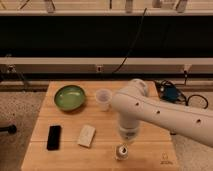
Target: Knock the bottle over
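Note:
The bottle (120, 151) stands upright near the front edge of the wooden table (65, 150), small and cream with a pale top. My gripper (127, 137) hangs at the end of the white arm (160, 112), directly above and just behind the bottle's top, very close to it. The arm reaches in from the right and covers the gripper's upper part.
A translucent white cup (103, 99) stands at the back middle. A green bowl (70, 96) sits at the back left. A black phone (53, 137) and a pale rectangular block (86, 135) lie at the front left. The table's front edge is just beyond the bottle.

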Robot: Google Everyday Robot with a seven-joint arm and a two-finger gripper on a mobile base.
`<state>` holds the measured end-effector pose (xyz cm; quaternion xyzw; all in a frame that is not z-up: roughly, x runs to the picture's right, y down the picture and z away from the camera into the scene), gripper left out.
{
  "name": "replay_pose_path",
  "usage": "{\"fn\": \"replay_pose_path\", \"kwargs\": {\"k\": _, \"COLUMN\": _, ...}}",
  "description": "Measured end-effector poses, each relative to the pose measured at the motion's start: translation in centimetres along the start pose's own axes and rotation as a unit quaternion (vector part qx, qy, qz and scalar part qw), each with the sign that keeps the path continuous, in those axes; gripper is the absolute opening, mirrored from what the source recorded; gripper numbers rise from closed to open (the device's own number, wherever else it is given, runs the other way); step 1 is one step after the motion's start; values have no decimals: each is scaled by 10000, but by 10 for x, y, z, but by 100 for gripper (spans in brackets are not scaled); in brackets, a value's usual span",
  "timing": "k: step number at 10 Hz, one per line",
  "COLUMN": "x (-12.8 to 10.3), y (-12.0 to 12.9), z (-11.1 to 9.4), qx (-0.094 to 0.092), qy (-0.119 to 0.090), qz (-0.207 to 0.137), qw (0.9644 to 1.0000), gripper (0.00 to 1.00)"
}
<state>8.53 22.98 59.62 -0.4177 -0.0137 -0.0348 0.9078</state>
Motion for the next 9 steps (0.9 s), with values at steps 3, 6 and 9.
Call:
{"fn": "replay_pose_path", "kwargs": {"k": 3, "x": -9, "y": 18, "z": 0, "qx": -88, "qy": -134, "qz": -100, "qw": 9998, "gripper": 2}}
{"fn": "replay_pose_path", "kwargs": {"k": 6, "x": -21, "y": 40, "z": 1, "qx": -199, "qy": -290, "qz": -201, "qw": 9992, "gripper": 2}}
{"fn": "replay_pose_path", "kwargs": {"k": 9, "x": -14, "y": 39, "z": 0, "qx": -143, "qy": -330, "qz": -171, "qw": 9992, "gripper": 2}}
